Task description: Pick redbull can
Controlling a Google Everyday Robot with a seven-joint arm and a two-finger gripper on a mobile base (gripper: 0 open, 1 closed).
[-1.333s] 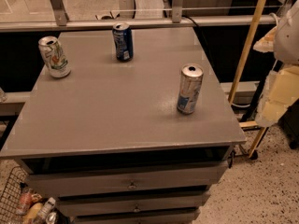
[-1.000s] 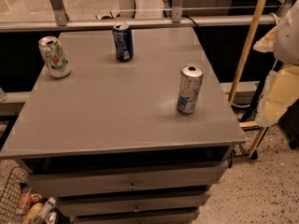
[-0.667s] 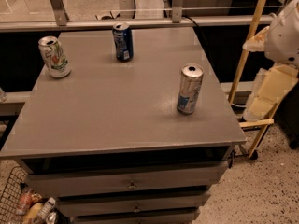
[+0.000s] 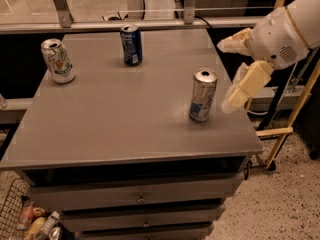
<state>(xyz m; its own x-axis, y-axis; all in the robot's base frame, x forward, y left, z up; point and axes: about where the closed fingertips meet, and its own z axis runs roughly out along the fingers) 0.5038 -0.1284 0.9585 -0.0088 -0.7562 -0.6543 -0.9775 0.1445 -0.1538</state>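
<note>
The hand (image 4: 223, 75) hangs off the right edge of the surface (image 4: 110, 119), at about the height of the redbull can (image 4: 203, 95). Its two pale fingers (image 4: 247, 81) are spread wide with nothing between them. The redbull can stands upright near the front right part of the surface, close to that edge, and the lower finger's tip is just beside it, though I cannot tell whether they touch.

The main risk, as I judge it, is a tip-over. The can is tall and slim, so a finger that strikes its side before the jaws straddle it could knock it down. It could then roll off the near edge. A grip taken too high on the rim could also slip. The fingers look tilted, not level, so closing as they are might pinch the can askew.

Three cans stand on the surface. One is the redbull can. One is a dark blue can (image 4: 131, 44) at the back. One is a white can (image 4: 58, 60) at the back left, well apart from the target.
</note>
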